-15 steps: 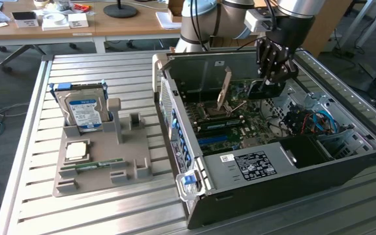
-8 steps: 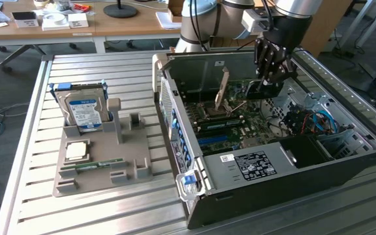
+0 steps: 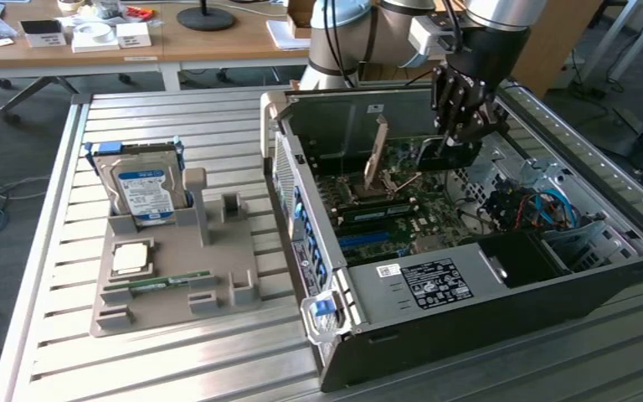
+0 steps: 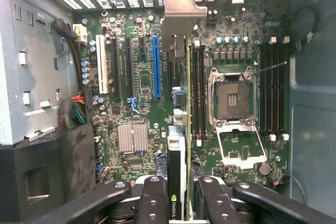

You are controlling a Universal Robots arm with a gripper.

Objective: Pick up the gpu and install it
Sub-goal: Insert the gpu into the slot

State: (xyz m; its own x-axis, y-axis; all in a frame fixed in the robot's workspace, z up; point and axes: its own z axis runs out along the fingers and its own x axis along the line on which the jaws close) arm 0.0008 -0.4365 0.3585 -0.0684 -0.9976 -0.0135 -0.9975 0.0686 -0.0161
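Note:
The gpu [image 3: 408, 156] is a thin green-black card with a pale metal end bracket. It hangs on edge inside the open computer case [image 3: 489, 289], above the motherboard [image 3: 411, 222]. My gripper [image 3: 459, 139] is shut on its upper edge. In the wrist view the gpu [image 4: 181, 129] runs edge-on away from my gripper [image 4: 178, 198], one black finger [image 4: 152, 203] on each side of it. Its bracket [image 4: 178, 11] reaches toward the case's rear slots. The card hovers between the blue expansion slot [image 4: 156, 66] and the memory slots [image 4: 199, 93]; whether it touches the board I cannot tell.
An open processor socket [image 4: 231, 95] with its raised lever lies beside the card. On the slatted table, at the exterior view's left, a grey holder [image 3: 221, 293] carries a hard drive [image 3: 145, 191], a RAM stick [image 3: 171, 281] and a processor chip [image 3: 131, 258]. Desks stand behind.

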